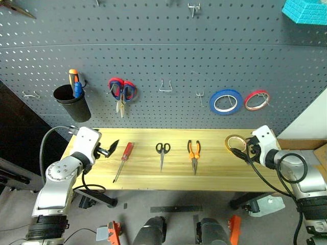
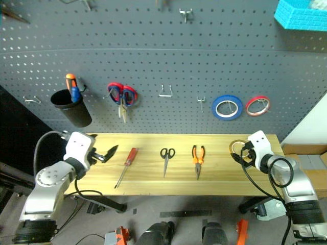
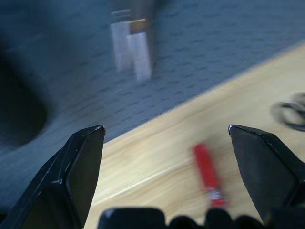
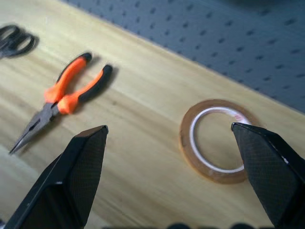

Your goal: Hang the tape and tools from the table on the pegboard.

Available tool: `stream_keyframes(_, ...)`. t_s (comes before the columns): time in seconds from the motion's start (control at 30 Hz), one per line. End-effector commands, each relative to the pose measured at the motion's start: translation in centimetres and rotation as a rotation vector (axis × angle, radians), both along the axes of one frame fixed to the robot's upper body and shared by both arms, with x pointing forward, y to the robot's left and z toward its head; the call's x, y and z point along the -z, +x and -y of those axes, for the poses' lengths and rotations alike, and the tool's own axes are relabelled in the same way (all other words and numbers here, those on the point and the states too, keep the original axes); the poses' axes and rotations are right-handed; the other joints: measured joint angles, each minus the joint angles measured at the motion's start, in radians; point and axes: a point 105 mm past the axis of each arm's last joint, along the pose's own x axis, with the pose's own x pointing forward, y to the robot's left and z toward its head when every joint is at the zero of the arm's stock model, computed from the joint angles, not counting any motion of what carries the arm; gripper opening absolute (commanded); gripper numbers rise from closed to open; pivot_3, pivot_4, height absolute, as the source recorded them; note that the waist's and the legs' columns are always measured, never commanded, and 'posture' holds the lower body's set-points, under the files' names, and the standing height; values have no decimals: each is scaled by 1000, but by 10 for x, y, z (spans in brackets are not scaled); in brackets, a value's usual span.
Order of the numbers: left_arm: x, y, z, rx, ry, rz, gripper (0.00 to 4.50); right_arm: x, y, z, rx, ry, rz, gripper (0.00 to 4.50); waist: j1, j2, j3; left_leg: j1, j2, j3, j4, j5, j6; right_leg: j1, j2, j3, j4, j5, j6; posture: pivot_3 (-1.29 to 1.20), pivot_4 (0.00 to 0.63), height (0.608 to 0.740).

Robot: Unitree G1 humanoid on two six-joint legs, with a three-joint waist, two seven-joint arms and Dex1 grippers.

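Flat on plank table (image 1: 214, 173): ring-shaped tape (image 4: 215, 140).

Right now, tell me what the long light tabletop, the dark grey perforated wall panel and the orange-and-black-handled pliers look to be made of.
Long light tabletop: pale yellowish wood planks, matte, with visible grain lines and plank seams.
Dark grey perforated wall panel: probably painted sheet metal or hardboard; smooth, even, with regular holes. Cannot tell which.
Orange-and-black-handled pliers: grey metal jaws, dull; handles look like moulded plastic or rubber grips.
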Motion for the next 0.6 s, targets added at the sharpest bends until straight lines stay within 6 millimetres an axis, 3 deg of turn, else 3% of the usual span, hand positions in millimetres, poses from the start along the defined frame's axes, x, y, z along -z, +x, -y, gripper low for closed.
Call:
stream_keyframes(0.03, -12, -2, 31, 177, -25, -32, 4422, -8, 10, -9, -20, -49, 23, 4500, -6, -1, 14, -1, 0, 0, 0, 0, 0, -1, 0, 0, 0, 0, 0, -124, 247, 740)
stream_keyframes(0.23, -22, 1, 66, 361, -37, -45, 4422, 5, 23, -19, -42, -86, -17, 4500, -20, -4, 53, -7, 0, 0, 1, 0, 0, -5, -1, -2, 0, 0, -1, -141, 301, 740)
stream_keyframes(0.47, -38, 15, 96, 478, -69, -21, 4422, 16, 54, -8, 6, -122, -45, 4500, -41, -8, 93, -18, 0, 3, 4, 3, -3, -16, -2, -3, 3, 1, -1, -133, 337, 740)
stream_keyframes(0.6, -40, 13, 108, 549, -82, -47, 4422, 22, 63, -6, 5, -132, -75, 4500, -51, -13, 105, -20, 0, 4, 4, 2, -3, -18, -2, -4, 3, 1, -1, -123, 348, 740)
